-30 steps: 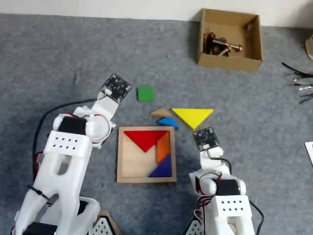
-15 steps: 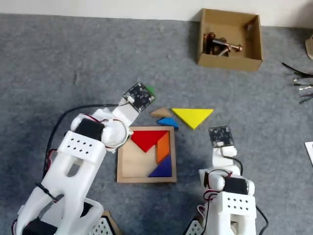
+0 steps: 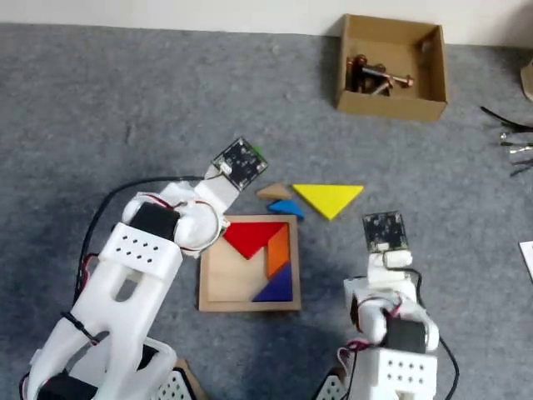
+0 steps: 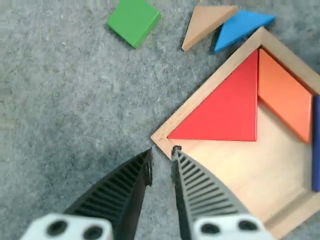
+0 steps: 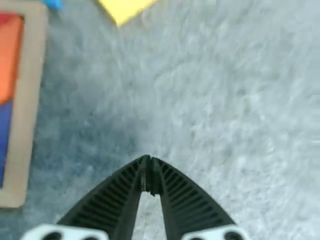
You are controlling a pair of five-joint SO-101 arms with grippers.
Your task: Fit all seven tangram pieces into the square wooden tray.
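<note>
The square wooden tray (image 3: 218,275) (image 4: 235,170) lies on the grey carpet and holds a red triangle (image 3: 248,237) (image 4: 227,112), an orange piece (image 3: 278,250) (image 4: 285,95) and a dark blue triangle (image 3: 277,286). Beyond it lie a tan triangle (image 3: 272,191) (image 4: 205,22), a light blue triangle (image 3: 286,207) (image 4: 242,27) and a yellow triangle (image 3: 327,198) (image 5: 122,7). The green square (image 4: 133,20) sits half under the left arm's camera board. My left gripper (image 4: 161,156) hovers over the tray's far left corner, narrowly open and empty. My right gripper (image 5: 150,175) is shut and empty over carpet right of the tray.
A cardboard box (image 3: 390,98) with metal parts stands at the back right. Cables (image 3: 508,137) lie at the right edge. The left arm (image 3: 158,242) overhangs the tray's left side; the right arm (image 3: 387,292) stands near the front.
The left arm swung right, from beside the green square to over the tray's far left corner. The right arm rose a little and shifted slightly to the right, away from the tray.
</note>
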